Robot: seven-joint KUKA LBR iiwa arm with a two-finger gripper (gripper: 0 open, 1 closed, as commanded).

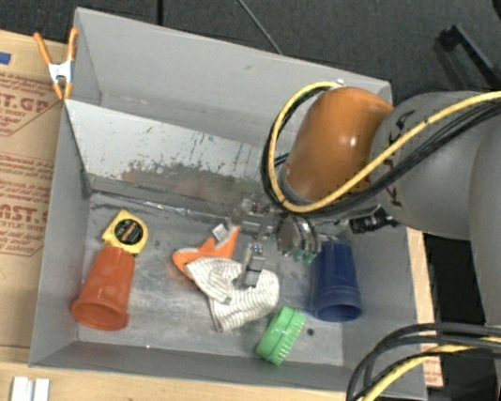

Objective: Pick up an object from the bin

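My gripper [252,276] reaches down in the middle of the bin floor, its tip on the top edge of a crumpled white cloth with grey stripes [232,298]. An orange flat piece [197,258] pokes out from under the cloth's left side. A blue cup [336,284] lies on its side just right of the gripper. A green ribbed round thing [281,334] rests at the cloth's lower right, near the front wall.
An orange cup [105,290] lies on its side at the bin's front left, and a yellow tape measure [126,231] sits just behind it. The arm's orange cover and yellow cables hang over the bin's right rear.
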